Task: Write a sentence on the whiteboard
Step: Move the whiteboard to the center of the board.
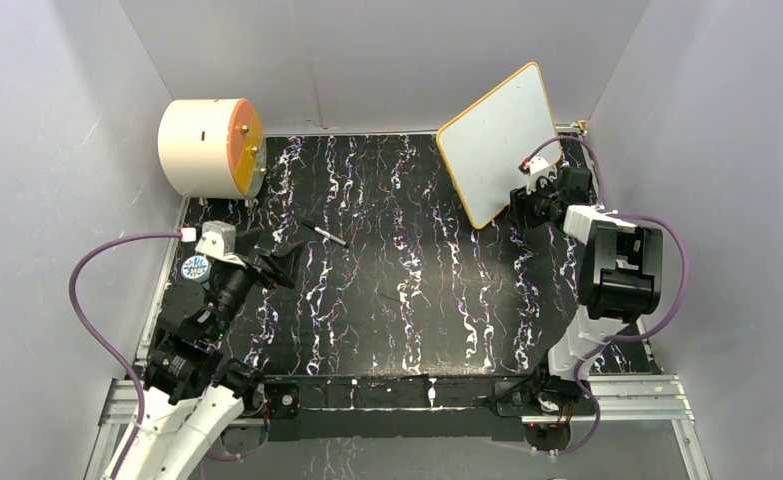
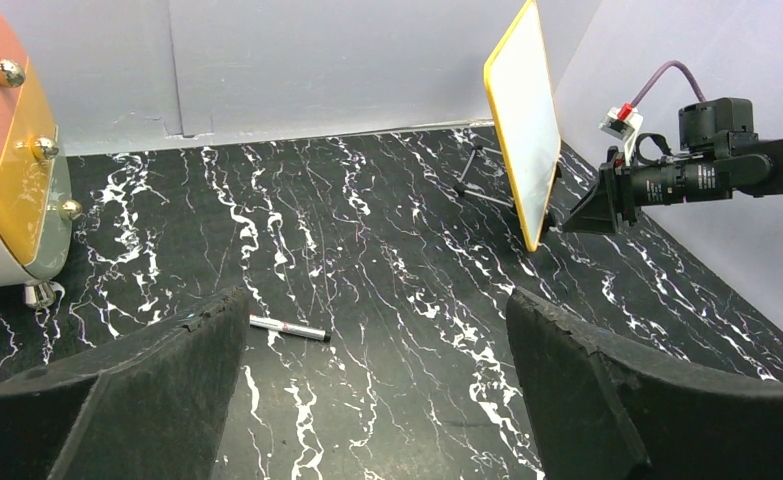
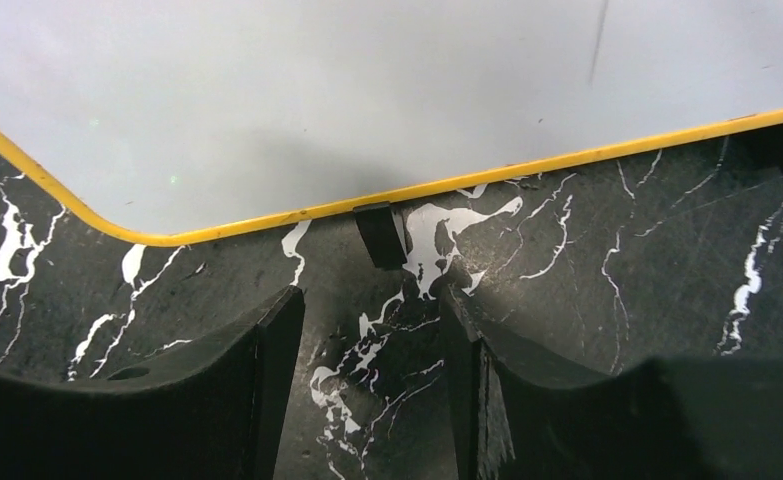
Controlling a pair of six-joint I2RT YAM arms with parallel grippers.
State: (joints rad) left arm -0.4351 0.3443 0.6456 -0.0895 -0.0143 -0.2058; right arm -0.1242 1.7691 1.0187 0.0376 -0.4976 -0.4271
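Whiteboard propped tilted, far right of desk. Right gripper low at its bottom edge, half spread, empty, black foot just ahead. Left gripper spread wide, empty, marker close ahead. Step: probably securing board. Next: pick up marker.

A robotics lab test cell: plain grey panel walls box in a black marbled worktop. The left arm and right arm stand on an aluminium-profile frame at its near edge, trailing purple cables — a whiteboard stands as a prop.
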